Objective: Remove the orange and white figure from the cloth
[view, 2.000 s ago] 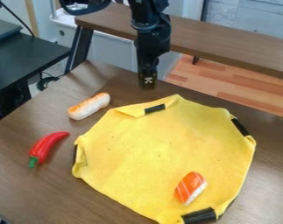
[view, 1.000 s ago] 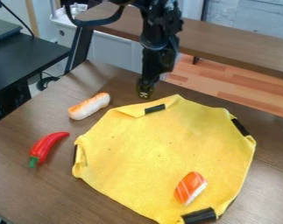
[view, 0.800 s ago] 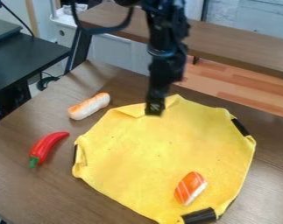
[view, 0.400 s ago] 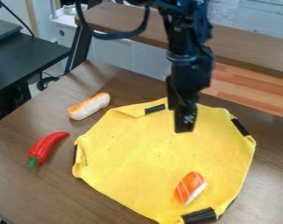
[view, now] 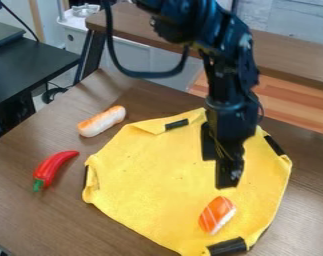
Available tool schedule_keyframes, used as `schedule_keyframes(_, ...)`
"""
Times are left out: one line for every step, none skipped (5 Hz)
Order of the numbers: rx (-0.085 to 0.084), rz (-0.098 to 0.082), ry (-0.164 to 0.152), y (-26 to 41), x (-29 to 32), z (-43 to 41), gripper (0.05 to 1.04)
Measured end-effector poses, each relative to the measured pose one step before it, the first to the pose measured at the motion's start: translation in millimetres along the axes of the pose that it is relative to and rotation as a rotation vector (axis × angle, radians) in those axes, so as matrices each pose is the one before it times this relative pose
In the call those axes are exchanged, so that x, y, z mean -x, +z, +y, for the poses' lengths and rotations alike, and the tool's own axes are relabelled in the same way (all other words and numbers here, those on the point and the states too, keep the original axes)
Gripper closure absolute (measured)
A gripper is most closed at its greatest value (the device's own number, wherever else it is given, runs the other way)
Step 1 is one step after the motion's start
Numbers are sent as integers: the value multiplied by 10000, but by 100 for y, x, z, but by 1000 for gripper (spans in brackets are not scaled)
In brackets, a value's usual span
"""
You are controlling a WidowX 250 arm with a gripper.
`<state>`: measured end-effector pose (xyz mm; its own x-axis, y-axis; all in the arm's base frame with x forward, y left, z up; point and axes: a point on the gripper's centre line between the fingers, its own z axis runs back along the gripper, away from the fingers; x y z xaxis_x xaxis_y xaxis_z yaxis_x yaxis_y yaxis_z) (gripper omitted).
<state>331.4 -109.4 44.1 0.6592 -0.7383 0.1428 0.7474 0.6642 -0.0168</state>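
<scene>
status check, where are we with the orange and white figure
End effector open, above yellow cloth. Figure on cloth, ungripped. Nothing seen blocking it.

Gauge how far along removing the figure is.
Done: nothing yet; the orange and white figure lies on the yellow cloth. In hand: nothing; the open tool hangs over the cloth. Left: grasping the figure and moving it off the cloth.

Gripper: black. Sushi piece, just below the jaws in the view: orange with thin white stripes, white along one side. Cloth, beneath and around the jaws: plain yellow with small dark specks; black patches at its edge. Left of the jaws: chili pepper, red, green stem; roll, white and orange. Table, outward from the jaws: brown wood grain.
</scene>
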Motion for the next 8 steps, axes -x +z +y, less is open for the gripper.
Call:
schedule_keyframes(-285,150,390,-1251,-291,-645,82)
schedule_keyframes(-468,484,349,-1784,220,-29,82)
schedule_keyframes(-377,315,-100,-1978,251,-331,82)
schedule_keyframes(154,-7,-18,-512,-61,-314,82)
schedule_keyframes(178,-66,47,3,-106,-282,117)
schedule_keyframes(129,148,-13,-567,108,-169,392)
schedule_keyframes(6,47,51,52,77,-10,579)
schedule_keyframes(-180,97,129,-95,-48,253,580)
